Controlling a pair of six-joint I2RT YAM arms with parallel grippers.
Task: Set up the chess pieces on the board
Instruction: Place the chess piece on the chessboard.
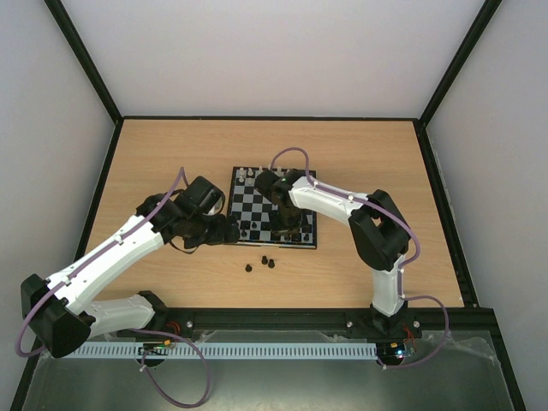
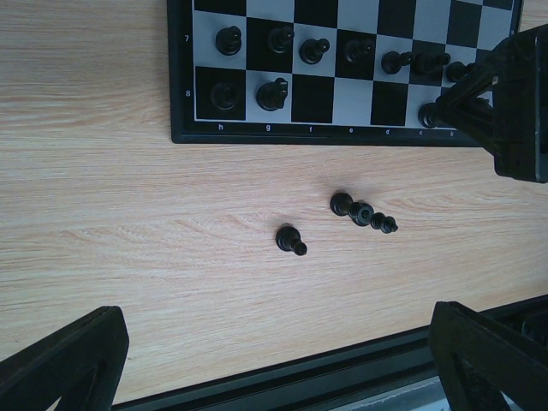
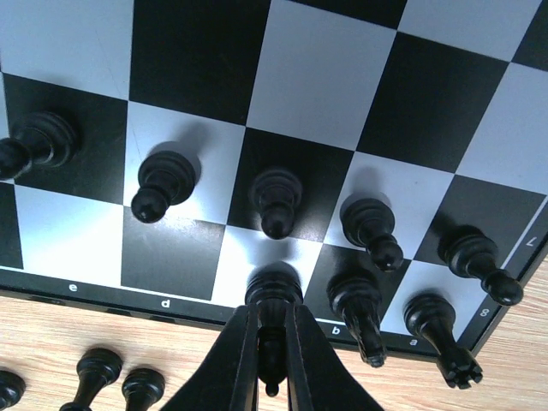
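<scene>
The board (image 1: 301,204) lies mid-table, with black chess pieces (image 3: 163,184) lined along its near rows and a few white ones (image 1: 247,172) at the far edge. My right gripper (image 3: 272,364) is shut on a tall black piece (image 3: 273,295) whose base is at the pale square above the letter c; whether it touches the board I cannot tell. Several loose black pieces (image 2: 291,240) stand on the wood in front of the board. My left gripper (image 2: 278,368) hovers open above the wood near them, holding nothing, its fingers (image 2: 64,360) wide apart.
A black rail (image 2: 342,372) runs along the table's near edge, just beyond the loose pieces. The right arm's gripper body (image 2: 514,103) stands over the board's near right corner in the left wrist view. Dark raised borders frame the wooden table (image 1: 171,154).
</scene>
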